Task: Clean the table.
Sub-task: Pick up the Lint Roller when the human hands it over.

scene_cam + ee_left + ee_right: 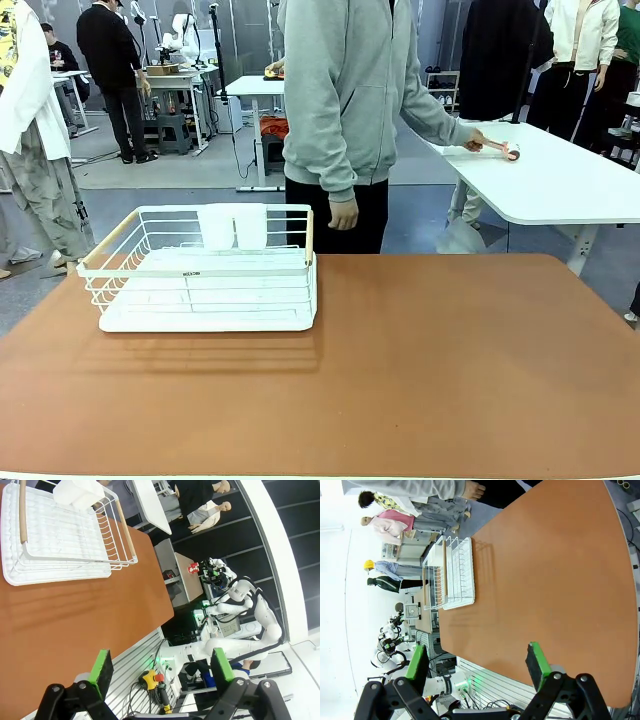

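The reddish-brown table (430, 370) fills the front view, its top bare apart from a white wire basket (205, 270) at the far left. The same table (60, 615) and basket (65, 535) appear in the left wrist view, where my left gripper (159, 670) stands open with nothing between its green pads, past the table's edge. In the right wrist view my right gripper (477, 665) is open too, empty, hanging over the table's (555, 590) near edge, with the basket (455, 572) farther off.
A person in a grey hoodie (345, 90) stands at the far side, one hand (343, 213) hanging by the table's far edge, the other holding a small roller (500, 149) on a white table (560, 185). Two white cups (233, 226) stand in the basket.
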Robot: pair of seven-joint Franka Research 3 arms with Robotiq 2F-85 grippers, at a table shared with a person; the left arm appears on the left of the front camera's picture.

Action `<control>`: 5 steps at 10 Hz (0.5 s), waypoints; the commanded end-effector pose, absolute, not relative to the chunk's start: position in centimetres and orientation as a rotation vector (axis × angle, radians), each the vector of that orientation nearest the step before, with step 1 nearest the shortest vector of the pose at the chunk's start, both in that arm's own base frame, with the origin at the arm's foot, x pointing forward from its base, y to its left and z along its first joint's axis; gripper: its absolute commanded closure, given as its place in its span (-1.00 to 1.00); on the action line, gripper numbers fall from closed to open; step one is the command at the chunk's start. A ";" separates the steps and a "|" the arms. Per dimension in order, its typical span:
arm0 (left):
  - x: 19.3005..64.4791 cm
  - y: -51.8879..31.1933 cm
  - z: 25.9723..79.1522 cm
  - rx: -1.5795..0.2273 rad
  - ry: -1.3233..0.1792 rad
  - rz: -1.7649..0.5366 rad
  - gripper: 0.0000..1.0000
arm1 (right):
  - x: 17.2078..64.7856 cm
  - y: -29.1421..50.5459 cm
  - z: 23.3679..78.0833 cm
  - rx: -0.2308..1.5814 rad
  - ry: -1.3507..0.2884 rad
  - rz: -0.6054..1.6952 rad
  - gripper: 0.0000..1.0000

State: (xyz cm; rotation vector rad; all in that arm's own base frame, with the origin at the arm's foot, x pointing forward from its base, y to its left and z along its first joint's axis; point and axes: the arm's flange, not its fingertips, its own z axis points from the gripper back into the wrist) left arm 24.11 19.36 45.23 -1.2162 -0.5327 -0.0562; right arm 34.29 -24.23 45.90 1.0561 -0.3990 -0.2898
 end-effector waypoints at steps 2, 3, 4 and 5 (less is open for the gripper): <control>24.0 19.3 45.5 -1.233 -0.556 -0.071 -1.00 | 34.1 -24.0 46.2 1.070 -0.416 -0.275 -1.00; 24.0 19.3 45.5 -1.233 -0.556 -0.071 -1.00 | 34.1 -24.0 46.2 1.070 -0.416 -0.275 -1.00; 24.0 19.3 45.5 -1.233 -0.556 -0.071 -1.00 | 34.1 -24.0 46.2 1.070 -0.416 -0.275 -1.00; 24.0 19.3 45.5 -1.233 -0.556 -0.071 -1.00 | 34.1 -24.0 46.2 1.070 -0.416 -0.275 -1.00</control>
